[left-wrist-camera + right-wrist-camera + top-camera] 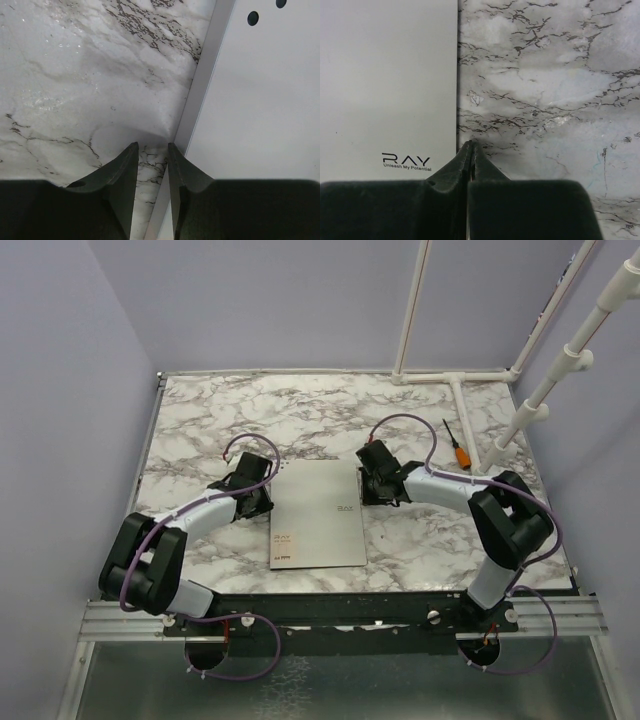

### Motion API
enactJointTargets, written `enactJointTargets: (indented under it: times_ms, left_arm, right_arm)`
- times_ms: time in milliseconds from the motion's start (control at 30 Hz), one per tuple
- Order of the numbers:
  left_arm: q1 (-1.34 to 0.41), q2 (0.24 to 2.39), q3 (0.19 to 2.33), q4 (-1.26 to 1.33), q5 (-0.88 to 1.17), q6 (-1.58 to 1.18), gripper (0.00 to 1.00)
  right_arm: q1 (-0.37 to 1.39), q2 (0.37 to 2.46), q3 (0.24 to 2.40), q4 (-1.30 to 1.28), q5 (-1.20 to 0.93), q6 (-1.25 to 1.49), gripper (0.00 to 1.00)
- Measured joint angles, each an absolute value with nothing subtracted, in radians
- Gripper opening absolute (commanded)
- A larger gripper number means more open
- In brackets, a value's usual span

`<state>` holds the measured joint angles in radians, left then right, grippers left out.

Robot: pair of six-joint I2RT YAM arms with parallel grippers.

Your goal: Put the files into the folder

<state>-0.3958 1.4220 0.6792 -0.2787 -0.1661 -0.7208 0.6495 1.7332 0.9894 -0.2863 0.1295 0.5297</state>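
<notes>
The closed folder point(318, 515) lies flat mid-table point(420, 540). It is probably light, thin and slick, best lifted by a cover edge. The left gripper point(152, 150) is slightly parted and empty; the right gripper point(471, 146) is pinched shut, empty.

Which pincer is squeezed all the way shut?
The right pincer: its two fingers press together. The left pincer shows a gap, with marble table visible between.

Top camera: high, behind arm bases point(205, 638), faces down on whole marble table point(200, 410), far off. Left wrist camera: very near table, looks past own fingers point(120, 186) along folder point(260, 110) left edge. Right wrist camera: equally near, at folder right edge. All three share folder.
</notes>
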Motion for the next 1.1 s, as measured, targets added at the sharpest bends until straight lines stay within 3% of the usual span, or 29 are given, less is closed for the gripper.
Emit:
enactJointTargets:
  times_ms: [867,1100]
  left_arm:
    - [-0.493,1.521,0.764,-0.261,-0.184,-0.699,0.29]
    - [-0.498,1.526,0.771,-0.256,-0.180,-0.699,0.31]
  right_arm:
    - [0.692,1.756,1.029,-0.361,0.318,0.524,0.00]
    - [0.692,1.752,1.029,-0.377,0.334,0.524,0.06]
